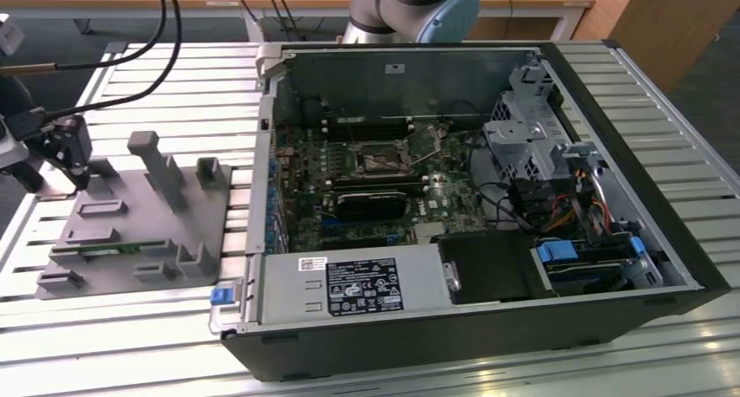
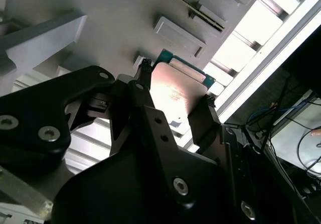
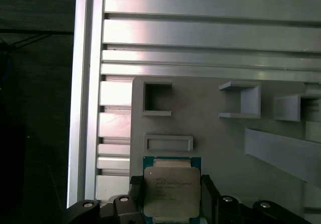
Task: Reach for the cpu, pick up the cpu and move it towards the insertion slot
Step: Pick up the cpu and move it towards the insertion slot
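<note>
The cpu (image 3: 171, 190) is a flat square chip with a silvery top and a teal-green rim. It sits between my gripper's (image 3: 171, 196) black fingers (image 3: 135, 191), which press on its two opposite edges; the second wrist view shows the same hold on the cpu (image 2: 173, 93). In the exterior view my gripper (image 1: 55, 180) hangs over the far left corner of the grey fixture tray (image 1: 151, 232). The insertion slot (image 1: 382, 161) is a dark square socket with a metal frame on the motherboard inside the open computer case, well off toward the exterior view's right.
The tray carries several upright grey holders and a green memory stick (image 1: 99, 251). The case's metal side wall (image 1: 269, 137) rises between the tray and the motherboard. A black heatsink block (image 1: 370, 205) lies just in front of the socket. Cables hang above the gripper.
</note>
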Robot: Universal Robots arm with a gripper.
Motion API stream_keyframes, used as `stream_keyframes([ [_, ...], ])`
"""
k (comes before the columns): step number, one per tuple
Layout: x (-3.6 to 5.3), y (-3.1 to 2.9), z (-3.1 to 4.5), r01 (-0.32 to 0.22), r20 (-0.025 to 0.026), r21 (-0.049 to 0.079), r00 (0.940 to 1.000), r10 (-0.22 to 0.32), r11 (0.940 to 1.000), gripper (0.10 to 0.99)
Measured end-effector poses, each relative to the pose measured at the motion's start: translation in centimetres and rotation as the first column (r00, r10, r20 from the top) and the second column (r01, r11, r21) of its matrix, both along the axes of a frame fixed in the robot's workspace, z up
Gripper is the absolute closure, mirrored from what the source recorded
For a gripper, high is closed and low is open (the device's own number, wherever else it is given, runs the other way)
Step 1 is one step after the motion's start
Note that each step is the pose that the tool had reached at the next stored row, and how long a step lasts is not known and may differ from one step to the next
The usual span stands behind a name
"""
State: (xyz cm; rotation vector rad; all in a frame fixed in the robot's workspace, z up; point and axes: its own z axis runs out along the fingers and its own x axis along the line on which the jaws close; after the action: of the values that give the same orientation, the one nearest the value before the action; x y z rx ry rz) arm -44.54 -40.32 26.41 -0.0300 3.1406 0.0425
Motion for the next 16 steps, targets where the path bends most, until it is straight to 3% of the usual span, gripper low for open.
stream_keyframes([
  [7,0.0,0.03,0.77,0.0,0.0001,0.0,1.0,0.0,1.0,0.545],
  [16,0.0,0.15,3.41,0.001,0.0001,0.0,1.0,-0.001,1.0,0.545],
])
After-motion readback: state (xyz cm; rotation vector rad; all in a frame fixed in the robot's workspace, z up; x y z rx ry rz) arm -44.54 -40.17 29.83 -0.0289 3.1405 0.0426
